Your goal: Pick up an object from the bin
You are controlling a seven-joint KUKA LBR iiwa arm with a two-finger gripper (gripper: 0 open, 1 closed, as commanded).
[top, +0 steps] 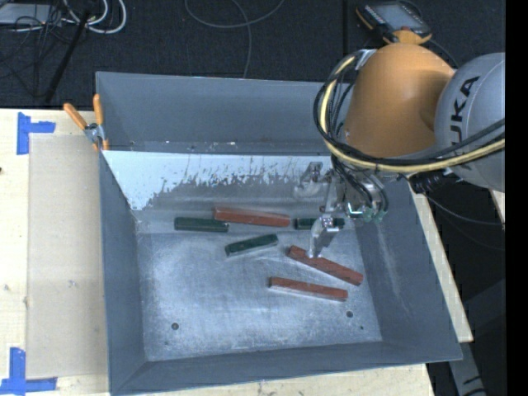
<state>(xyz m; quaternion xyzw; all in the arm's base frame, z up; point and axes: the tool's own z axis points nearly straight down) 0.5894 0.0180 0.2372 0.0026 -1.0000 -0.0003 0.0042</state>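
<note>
One gripper (pixel 320 242), its tip lowered at the upper-left end of a reddish-brown flat bar (pixel 326 267) lying right of centre in the grey metal bin (pixel 206 320); whether it is open or closed cannot be told. The bar's long axis runs from the tip down and rightward, so a grasp likely needs the jaws set across it. Just below, a second reddish-brown bar (pixel 307 288); leftward, a dark green bar (pixel 252 244)

This looks like a robotics lab. An industrial robot arm (pixel 478 122) with an orange cover (pixel 392 101) and looped cabling hangs over a scuffed grey metal bin (pixel 206 110). Loose wires (pixel 106 7) trail across the dark floor (pixel 272 48) behind it.
</note>
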